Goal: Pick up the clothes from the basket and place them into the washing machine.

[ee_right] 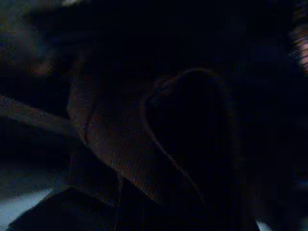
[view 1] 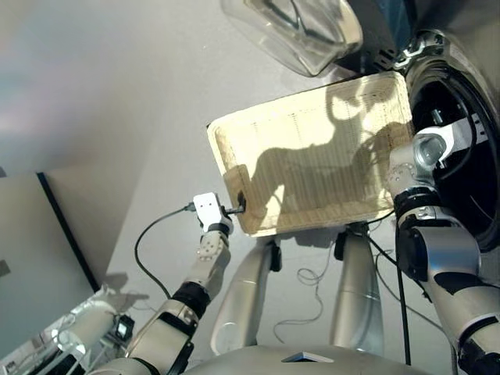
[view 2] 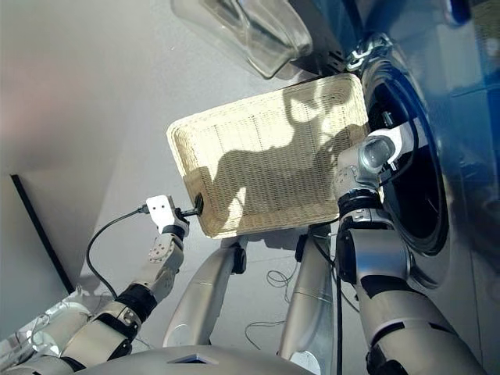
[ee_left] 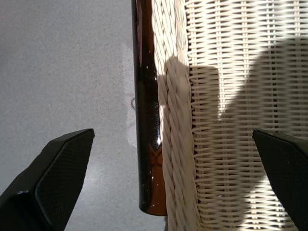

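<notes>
The basket (view 1: 312, 168) is a cream woven tray on the floor in front of me; its floor is bare apart from shadows. My left gripper (view 1: 237, 205) is open at the basket's near left corner. Its fingers (ee_left: 53, 173) straddle the rim (ee_left: 175, 120) without touching it. The washing machine (view 2: 418, 183) stands at the right with its glass door (view 1: 293, 31) swung open above the basket. My right arm (view 1: 428, 150) reaches into the porthole, and its gripper is hidden in the drum. The right wrist view shows only dim, dark ribbed fabric (ee_right: 125, 163), likely the clothes.
A black cable (view 1: 152, 234) loops from my left wrist across the grey floor. Thin cables (view 1: 312, 277) lie near the basket's front edge. A pale panel with a dark edge (view 1: 47, 226) stands at the far left.
</notes>
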`<state>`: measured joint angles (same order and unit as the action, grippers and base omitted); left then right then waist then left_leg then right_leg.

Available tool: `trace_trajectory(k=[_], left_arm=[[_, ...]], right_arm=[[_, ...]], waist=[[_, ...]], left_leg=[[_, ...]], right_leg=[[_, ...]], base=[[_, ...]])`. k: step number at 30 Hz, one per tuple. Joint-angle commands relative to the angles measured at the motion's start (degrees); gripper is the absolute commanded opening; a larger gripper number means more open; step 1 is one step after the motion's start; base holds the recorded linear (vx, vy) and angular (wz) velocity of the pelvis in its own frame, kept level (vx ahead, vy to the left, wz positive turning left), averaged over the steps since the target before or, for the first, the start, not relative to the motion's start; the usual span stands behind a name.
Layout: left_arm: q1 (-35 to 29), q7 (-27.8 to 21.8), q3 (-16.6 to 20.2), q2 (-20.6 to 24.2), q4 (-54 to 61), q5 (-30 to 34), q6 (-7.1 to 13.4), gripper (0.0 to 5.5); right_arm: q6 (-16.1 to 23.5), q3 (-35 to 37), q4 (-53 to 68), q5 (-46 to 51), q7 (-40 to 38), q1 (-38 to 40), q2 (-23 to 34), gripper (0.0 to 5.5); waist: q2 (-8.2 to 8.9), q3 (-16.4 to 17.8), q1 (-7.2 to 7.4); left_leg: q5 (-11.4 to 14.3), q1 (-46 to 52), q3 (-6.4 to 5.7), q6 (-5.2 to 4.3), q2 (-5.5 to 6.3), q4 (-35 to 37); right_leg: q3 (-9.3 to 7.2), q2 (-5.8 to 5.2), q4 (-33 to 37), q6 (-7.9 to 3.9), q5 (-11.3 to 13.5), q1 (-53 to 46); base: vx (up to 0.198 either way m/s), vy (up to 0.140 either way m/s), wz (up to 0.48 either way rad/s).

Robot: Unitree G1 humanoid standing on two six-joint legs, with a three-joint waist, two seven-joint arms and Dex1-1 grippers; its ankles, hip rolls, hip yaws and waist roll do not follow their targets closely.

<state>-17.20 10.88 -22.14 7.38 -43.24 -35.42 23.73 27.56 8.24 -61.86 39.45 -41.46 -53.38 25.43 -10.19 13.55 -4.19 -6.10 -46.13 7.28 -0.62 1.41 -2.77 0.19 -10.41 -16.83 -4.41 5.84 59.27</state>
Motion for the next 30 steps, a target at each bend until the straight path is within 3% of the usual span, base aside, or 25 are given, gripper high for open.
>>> trace_trajectory(k=[1, 3, 7, 8, 10, 15, 17, 22, 30], left_arm=[[-0.15, 0.25, 1.57, 1.36, 1.21, 1.20, 3.27, 5.50], [0.39, 0.07, 1.67, 1.61, 1.97, 1.00, 3.22, 5.50], [1.22, 0.06, 1.88, 1.50, 2.07, 0.16, 3.10, 5.50], [1.48, -0.12, 2.15, 1.52, 1.94, -0.18, 3.05, 5.50], [1.56, -0.54, 2.46, 1.32, 0.53, -1.27, 2.78, 5.50], [0.77, -2.68, 2.28, 1.11, -1.96, -2.59, 1.77, 5.50], [0.28, -3.66, 2.59, 1.27, -2.66, -2.77, 1.07, 5.50], [-1.06, -4.56, 4.15, 1.37, -5.60, -3.10, 0.33, 5.50], [-1.84, -7.12, 6.42, 1.87, -12.02, -0.88, -1.24, 5.50]], right_arm=[[1.95, 0.02, 1.06, -9.68, -9.35, -5.34, 13.56, 0.00], [-0.07, -1.06, -0.10, -11.84, -11.22, -6.95, 17.75, 0.00], [-2.34, -3.71, -1.87, -13.30, -11.81, -8.30, 20.43, 0.00], [-3.57, -5.10, -2.38, -13.32, -8.90, -7.65, 20.46, 0.11], [-4.31, -8.01, -4.31, -9.48, -0.35, -6.91, 18.59, 5.50], [-3.78, -11.31, -6.60, 0.58, 13.23, -4.82, 12.10, 5.50], [-5.28, -13.07, -7.37, 1.55, 18.11, -3.23, 8.41, 5.50], [-6.41, -15.03, -8.22, 1.16, 21.66, -1.30, 3.00, 5.50], [-8.20, -17.47, -6.85, 2.42, 30.84, 5.33, -4.04, 5.50]], waist=[[-3.28, 0.77, -0.58], [-3.61, 0.46, -1.11], [-3.56, -0.09, -1.40], [-3.20, -0.05, -1.29], [-2.13, 0.01, -0.91], [-0.47, 0.34, 0.15], [0.10, 0.39, 0.38], [1.02, 0.40, 0.70], [4.16, 0.16, 1.07]], left_leg=[[5.18, 1.61, -1.89, -3.26, -1.43, -4.35], [5.14, 1.30, -1.95, -3.41, -1.57, -4.58], [5.08, 0.84, -1.97, -3.60, -1.90, -5.04], [5.10, 0.85, -2.03, -3.66, -2.06, -5.21], [5.23, 0.88, -1.97, -3.90, -2.48, -5.65], [5.36, 1.39, -2.25, -4.34, -3.22, -6.30], [5.21, 1.79, -2.46, -4.49, -3.49, -6.35], [4.43, 2.97, -3.30, -4.79, -3.91, -5.55], [3.83, 6.86, -4.51, -5.35, -4.15, -4.57]], right_leg=[[-1.27, 0.07, 2.20, -3.79, -3.32, -4.48], [-1.28, 0.16, 1.75, -3.80, -3.49, -4.05], [-1.38, 0.41, 1.21, -3.62, -3.61, -3.53], [-1.43, 0.60, 1.17, -3.55, -3.56, -3.67], [-1.72, 1.16, 1.12, -3.33, -3.35, -4.06], [-2.19, 2.07, 2.35, -2.92, -2.86, -6.01], [-2.60, 2.32, 2.78, -2.72, -2.70, -6.83], [-3.54, 2.40, 4.22, -2.57, -2.29, -8.83], [-5.63, 2.49, 6.33, -2.50, -1.77, -14.50]], base=[[-0.065, -0.031, -0.123], [0.000, 0.000, 0.000], [0.000, 0.000, 0.000], [-0.023, -0.070, 0.009], [-0.025, -0.088, 0.005], [-0.021, -0.094, -0.016], [-0.022, -0.076, -0.071], [-0.018, -0.076, -0.044], [-0.011, -0.039, 0.074]])
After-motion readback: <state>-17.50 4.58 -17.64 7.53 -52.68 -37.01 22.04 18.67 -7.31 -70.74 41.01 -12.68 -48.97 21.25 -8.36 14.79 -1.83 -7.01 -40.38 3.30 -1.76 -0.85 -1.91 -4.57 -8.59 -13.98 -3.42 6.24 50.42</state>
